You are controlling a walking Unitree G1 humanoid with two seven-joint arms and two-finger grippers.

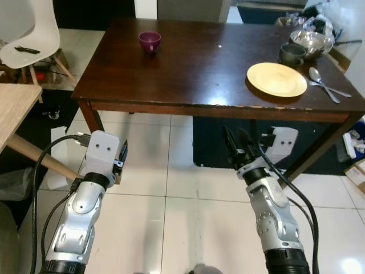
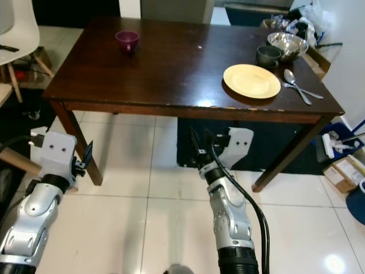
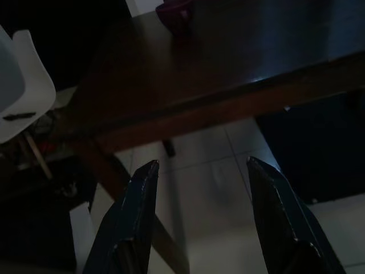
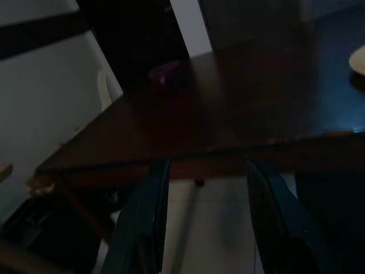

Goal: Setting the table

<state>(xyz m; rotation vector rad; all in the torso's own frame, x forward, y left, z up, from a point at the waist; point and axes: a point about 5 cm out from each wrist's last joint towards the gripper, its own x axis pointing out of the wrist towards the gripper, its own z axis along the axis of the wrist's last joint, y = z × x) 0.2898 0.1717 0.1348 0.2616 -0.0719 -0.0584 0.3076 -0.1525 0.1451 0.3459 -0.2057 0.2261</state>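
1. While I stand on glossy white floor tiles (image 1: 171, 194), a dark brown wooden worktop (image 1: 211, 74) lies before me, its polished top catching glare near the front edge.
2. Towards the worktop's right side sits a round, flat yellow plate (image 1: 276, 79), smooth and shallow.
3. Just beside the plate, on its right, lie a metal spoon and a fork, their handles crossing.
4. Behind the plate stands a dark green mug (image 1: 292, 54), touching or nearly touching a shiny steel bowl (image 1: 311, 42).
5. Near the far left corner, well apart from the rest, stands a small round purple cup (image 1: 149, 41).
6. A white moulded chair (image 1: 31, 34) with wooden legs stands off to my left, and a pale wooden table edge (image 1: 14, 108) juts in nearer to me.
7. My left gripper (image 3: 199, 182) hangs below the worktop's front edge, over the tiles; its fingers (image 3: 137, 211) are spread apart and grasp nothing.
8. My right gripper (image 4: 205, 188) is likewise low in front of the worktop, fingers (image 4: 268, 211) parted and empty.
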